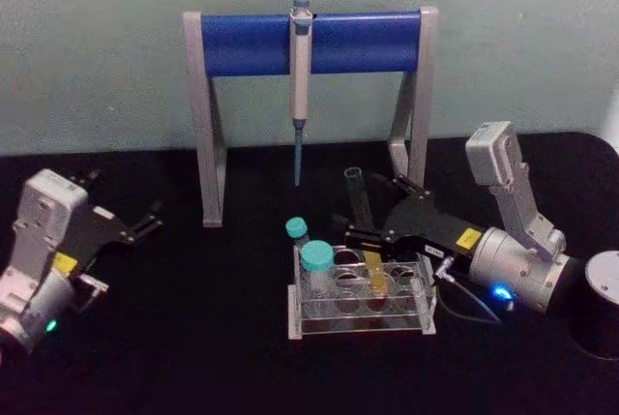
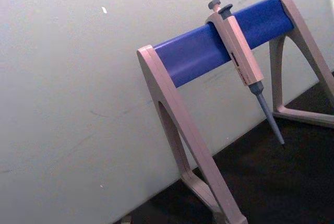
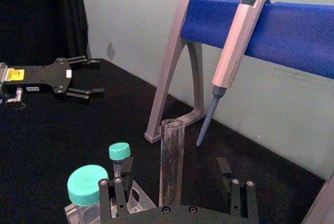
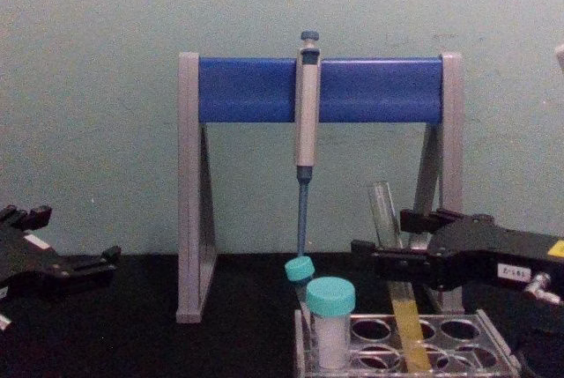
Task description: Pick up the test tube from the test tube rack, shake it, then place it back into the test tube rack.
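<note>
Our right claw (image 3: 176,185), spread, straddles the tilted tube (image 1: 356,192) standing in the rack (image 1: 360,330), while our left claw (image 1: 145,222) sits spread at the tabletop's (image 1: 222,338) left.

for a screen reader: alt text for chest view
A test tube with yellow liquid leans in the test tube rack, the right end effector open around it. Behind hangs a pipette; the left end effector sits lower left.
</note>
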`<state>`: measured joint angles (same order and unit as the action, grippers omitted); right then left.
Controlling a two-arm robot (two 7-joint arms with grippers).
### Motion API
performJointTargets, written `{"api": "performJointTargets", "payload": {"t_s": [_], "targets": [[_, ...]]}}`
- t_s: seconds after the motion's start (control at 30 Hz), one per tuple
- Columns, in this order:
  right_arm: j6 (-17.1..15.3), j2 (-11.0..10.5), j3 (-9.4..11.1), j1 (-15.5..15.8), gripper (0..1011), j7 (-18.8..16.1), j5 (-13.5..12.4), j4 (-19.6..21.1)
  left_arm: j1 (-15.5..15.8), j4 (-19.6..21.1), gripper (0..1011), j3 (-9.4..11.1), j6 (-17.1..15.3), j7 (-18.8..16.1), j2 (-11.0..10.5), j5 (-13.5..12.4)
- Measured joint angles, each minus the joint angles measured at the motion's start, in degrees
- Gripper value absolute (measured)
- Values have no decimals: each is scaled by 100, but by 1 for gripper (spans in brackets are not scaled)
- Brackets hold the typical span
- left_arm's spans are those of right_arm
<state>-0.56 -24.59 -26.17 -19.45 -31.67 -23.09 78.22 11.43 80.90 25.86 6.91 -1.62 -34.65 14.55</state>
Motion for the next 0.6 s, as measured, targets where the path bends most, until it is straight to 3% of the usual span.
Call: {"api": "performJointTargets", "payload": {"t_s": [0.6], "targets": [[-24,-19,9,26,1000,12,-46,30,0,0,1001,0,0,0,0,0]]}}
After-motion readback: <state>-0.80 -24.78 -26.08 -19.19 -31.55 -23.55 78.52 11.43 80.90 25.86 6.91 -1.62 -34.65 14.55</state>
